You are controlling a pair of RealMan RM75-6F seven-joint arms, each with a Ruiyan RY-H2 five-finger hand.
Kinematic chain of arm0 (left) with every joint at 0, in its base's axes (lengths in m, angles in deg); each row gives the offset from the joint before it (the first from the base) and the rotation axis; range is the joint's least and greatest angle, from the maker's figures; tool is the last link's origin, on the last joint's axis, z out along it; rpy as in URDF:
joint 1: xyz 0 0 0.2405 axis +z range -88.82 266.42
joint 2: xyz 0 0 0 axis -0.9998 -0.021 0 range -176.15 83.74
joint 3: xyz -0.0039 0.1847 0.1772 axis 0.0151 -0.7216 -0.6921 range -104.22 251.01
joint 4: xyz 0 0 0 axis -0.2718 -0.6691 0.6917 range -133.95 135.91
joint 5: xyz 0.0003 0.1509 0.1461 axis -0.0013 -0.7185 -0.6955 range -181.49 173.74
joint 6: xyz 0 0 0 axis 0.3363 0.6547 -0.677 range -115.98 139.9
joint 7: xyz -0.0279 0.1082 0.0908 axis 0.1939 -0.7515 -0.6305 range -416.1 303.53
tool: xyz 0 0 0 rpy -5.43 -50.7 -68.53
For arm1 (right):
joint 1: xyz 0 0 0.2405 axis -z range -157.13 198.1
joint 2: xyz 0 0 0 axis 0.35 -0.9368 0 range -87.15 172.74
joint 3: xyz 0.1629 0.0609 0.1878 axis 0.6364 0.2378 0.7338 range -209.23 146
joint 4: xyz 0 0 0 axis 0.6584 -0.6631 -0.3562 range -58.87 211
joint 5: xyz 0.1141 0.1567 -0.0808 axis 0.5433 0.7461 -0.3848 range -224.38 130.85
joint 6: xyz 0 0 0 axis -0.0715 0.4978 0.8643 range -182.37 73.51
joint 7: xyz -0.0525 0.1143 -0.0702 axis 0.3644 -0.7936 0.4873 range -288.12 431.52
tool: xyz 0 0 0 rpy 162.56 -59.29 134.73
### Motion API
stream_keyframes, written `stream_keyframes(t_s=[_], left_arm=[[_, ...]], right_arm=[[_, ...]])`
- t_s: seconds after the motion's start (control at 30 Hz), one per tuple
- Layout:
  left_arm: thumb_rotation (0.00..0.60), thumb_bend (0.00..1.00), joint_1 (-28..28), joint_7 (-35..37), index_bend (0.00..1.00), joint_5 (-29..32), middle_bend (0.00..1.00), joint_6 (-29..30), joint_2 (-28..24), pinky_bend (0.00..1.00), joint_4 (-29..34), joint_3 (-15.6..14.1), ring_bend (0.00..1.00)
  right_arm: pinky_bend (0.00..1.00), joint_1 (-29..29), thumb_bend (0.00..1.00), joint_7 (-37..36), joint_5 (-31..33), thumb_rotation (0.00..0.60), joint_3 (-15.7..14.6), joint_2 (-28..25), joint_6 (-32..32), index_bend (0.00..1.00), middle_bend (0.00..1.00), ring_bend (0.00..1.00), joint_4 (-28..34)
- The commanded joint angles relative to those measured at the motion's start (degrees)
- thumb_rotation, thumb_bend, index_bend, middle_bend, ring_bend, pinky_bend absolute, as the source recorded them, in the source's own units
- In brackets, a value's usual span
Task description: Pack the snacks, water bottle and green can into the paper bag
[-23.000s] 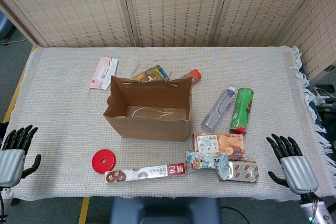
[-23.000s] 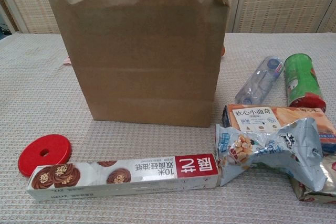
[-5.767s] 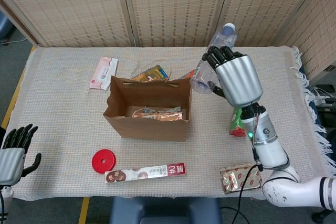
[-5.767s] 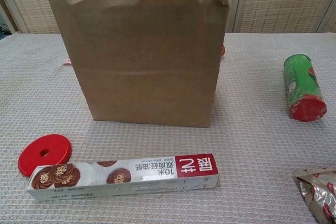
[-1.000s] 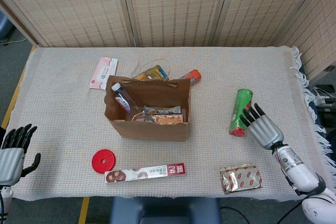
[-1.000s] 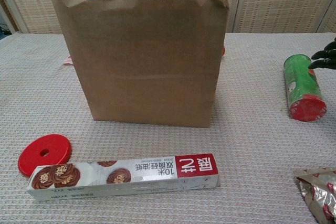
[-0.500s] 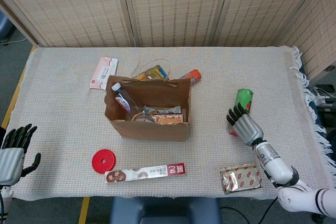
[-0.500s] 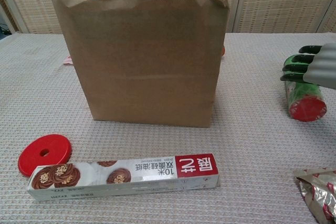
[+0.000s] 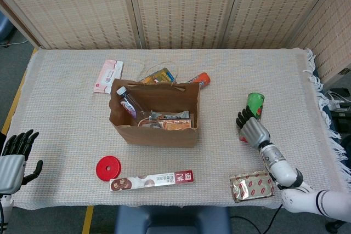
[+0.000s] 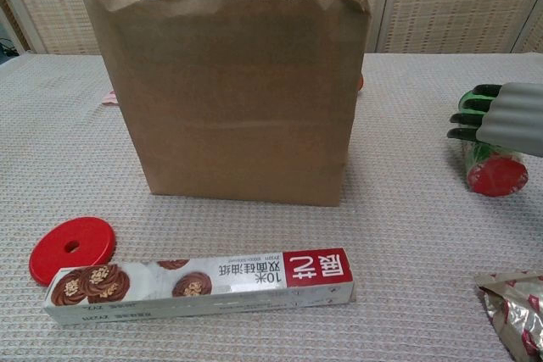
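Head view shows the right hand (image 9: 252,129) lying over the green can (image 9: 254,104), which rests on its side on the counter (image 9: 66,113), well apart from the paper bag (image 9: 153,133). Its fingers (image 10: 472,115) are held open over the can, but I cannot tell if they already grip it. The water bottle (image 9: 127,101) and some snacks (image 9: 170,120) are inside the bag. A foil packet (image 9: 251,185) lies near the front edge. The left hand (image 9: 15,160) is at the counter's left corner, fingers apart, holding nothing.
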Motion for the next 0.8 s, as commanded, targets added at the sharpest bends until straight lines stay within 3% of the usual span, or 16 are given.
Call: stream_keyframes(t_s=[0.03, 0.37, 0.47, 0.6, 0.7, 0.8], left_arm=[[0.600, 0.45, 0.0, 0.0, 0.05, 0.0, 0.00, 0.0, 0.0, 0.00, 0.0, 0.0, 0.00], [0.600, 0.44, 0.0, 0.6, 0.05, -0.1, 0.00, -0.1, -0.1, 0.00, 0.0, 0.0, 0.00], [0.600, 0.45, 0.0, 0.8, 0.05, -0.1, 0.00, -0.1, -0.2, 0.00, -0.1, -0.1, 0.00], [0.600, 0.45, 0.0, 1.0, 0.05, -0.1, 0.00, -0.2, -0.2, 0.00, -0.1, -0.1, 0.00], [0.600, 0.45, 0.0, 1.2, 0.05, -0.1, 0.00, -0.2, -0.3, 0.00, -0.1, -0.1, 0.00], [0.600, 0.45, 0.0, 1.3, 0.05, -0.1, 0.00, -0.3, -0.3, 0.00, -0.1, -0.1, 0.00]], right_arm=[[0.00, -0.8, 0.00, 0.6, 0.4, 0.600, -0.2, 1.6, -0.6, 0.00, 0.00, 0.00, -2.0], [0.02, -1.7, 0.00, 0.6, -0.1, 0.600, -1.3, 6.3, -1.6, 0.00, 0.00, 0.00, -8.2], [0.06, -1.9, 0.00, -0.5, -1.4, 0.600, -1.3, 7.1, -1.8, 0.03, 0.05, 0.01, -9.0], [0.17, -2.1, 0.02, -3.2, -4.0, 0.600, -0.9, 7.4, -1.7, 0.25, 0.24, 0.18, -9.5], [0.40, -2.0, 0.18, -6.4, -7.5, 0.600, -1.1, 7.2, -1.7, 0.53, 0.47, 0.45, -9.8], [0.59, -1.8, 0.26, -9.9, -11.1, 0.600, -1.4, 6.8, -1.6, 0.71, 0.60, 0.60, -10.2]])
